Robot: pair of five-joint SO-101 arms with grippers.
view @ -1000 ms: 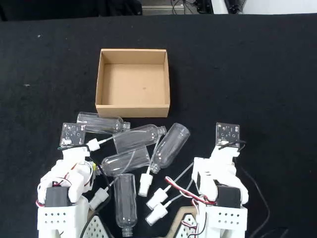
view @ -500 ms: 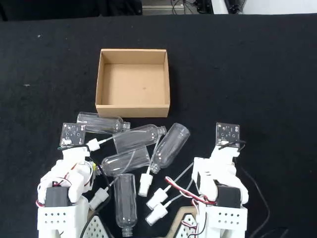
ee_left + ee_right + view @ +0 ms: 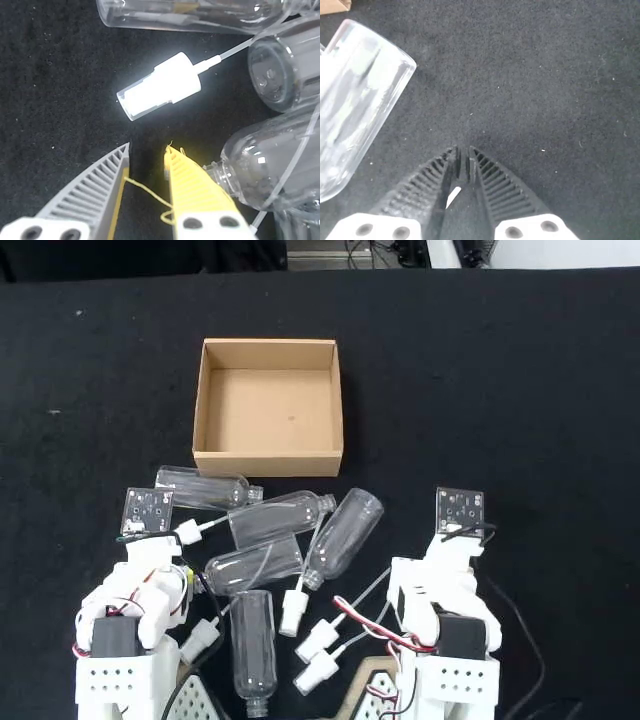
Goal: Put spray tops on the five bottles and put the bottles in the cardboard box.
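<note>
No lettering, number or sign can be read on the cardboard box [image 3: 268, 455], the clear bottles [image 3: 255, 565] or the white spray tops [image 3: 160, 86].

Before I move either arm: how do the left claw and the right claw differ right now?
The left claw has one grey and one yellow finger; the right claw has two black ones. The left claw is open, tips apart; the right claw is shut, tips almost touching. The left claw points at a loose white spray top; the right claw faces bare black table beside a clear bottle. Both hold nothing.
</note>
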